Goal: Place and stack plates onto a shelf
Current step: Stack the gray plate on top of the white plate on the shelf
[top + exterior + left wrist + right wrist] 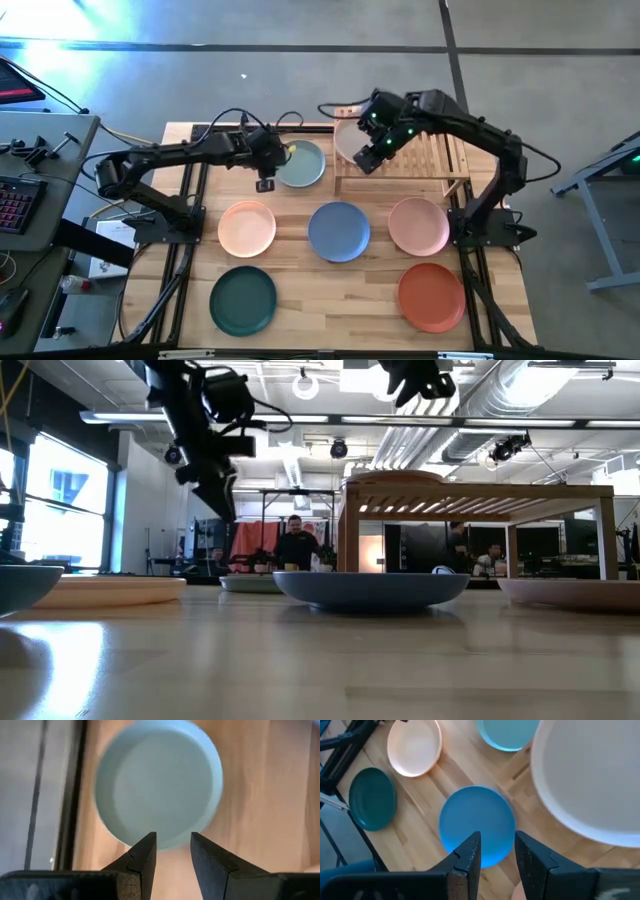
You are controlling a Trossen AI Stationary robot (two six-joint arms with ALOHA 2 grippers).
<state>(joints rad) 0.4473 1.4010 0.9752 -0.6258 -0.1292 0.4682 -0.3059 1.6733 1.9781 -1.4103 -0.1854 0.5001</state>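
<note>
One pale plate (347,136) lies on the left part of the slatted bamboo shelf (425,152). My right gripper (370,152) hovers open above the shelf's left end, beside that plate (585,775) and holding nothing. The sage green plate (302,163) rests flat on the table left of the shelf. My left gripper (265,172) hangs open over its near-left rim; in the left wrist view the fingertips (172,845) stand above the rim of the plate (157,780) without touching. The peach (247,228), blue (339,231), pink (418,225), dark green (243,300) and terracotta (431,296) plates lie flat on the table.
The shelf (480,495) stands on legs at the table's far right, with open space beneath it. The blue plate (370,588) sits in front of it. Both arm bases are mounted at the table's left and right sides. People show in the room beyond the table.
</note>
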